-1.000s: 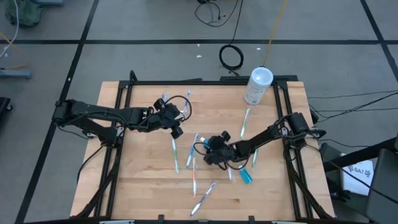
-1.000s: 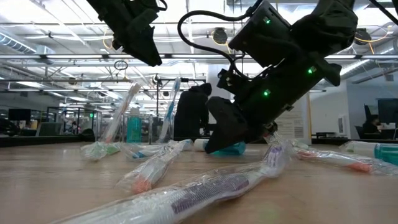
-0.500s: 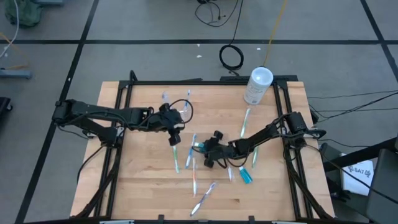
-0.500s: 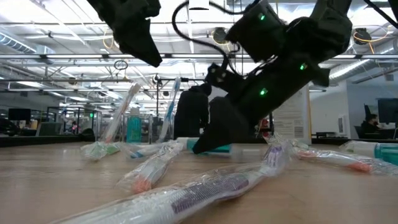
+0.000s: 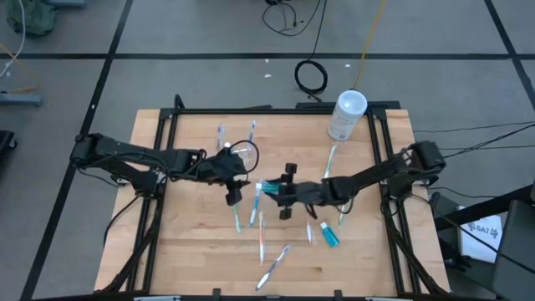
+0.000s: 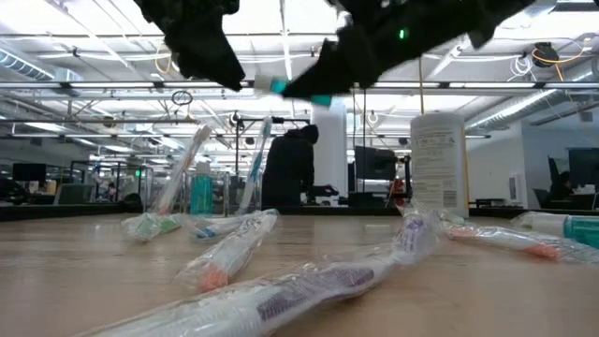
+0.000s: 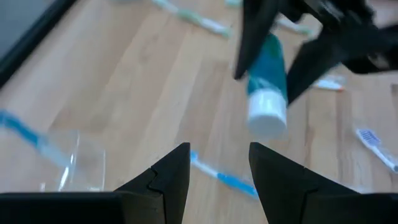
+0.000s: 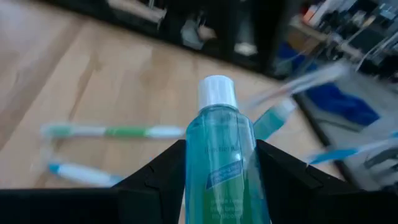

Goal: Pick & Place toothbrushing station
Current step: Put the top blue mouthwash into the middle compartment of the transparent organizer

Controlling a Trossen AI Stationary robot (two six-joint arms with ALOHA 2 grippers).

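Note:
The clear plastic cup [image 5: 245, 152] stands on the table's middle far part. It also shows in the left wrist view [image 7: 73, 163], with a blue toothbrush [image 7: 25, 132] sticking out of it. My left gripper [image 5: 236, 186] is open and empty just near of the cup, which lies beside its finger [image 7: 169, 179]. My right gripper [image 5: 282, 191] is shut on a small teal bottle with a white cap [image 8: 219, 146], held above the table's middle, facing my left gripper. My right gripper pinches the teal bottle's body [image 8: 217, 186] between its two fingers, one on each side. The fingers come about level from the table's right side and lie along the bottle. The bottle is lifted clear, its white cap [image 7: 267, 115] pointing toward the table's left.
Several wrapped toothbrushes [image 5: 236, 213] lie scattered over the table's middle and near part. A teal tube [image 5: 330, 237] lies near the right arm. A white canister [image 5: 347, 115] stands at the far right corner. A person [image 6: 290, 168] stands in the room beyond.
My right gripper has lifted the teal bottle off the table, well clear of it, and gone a little toward the far edge. My left gripper has gone from the cup toward the near edge and a little right.

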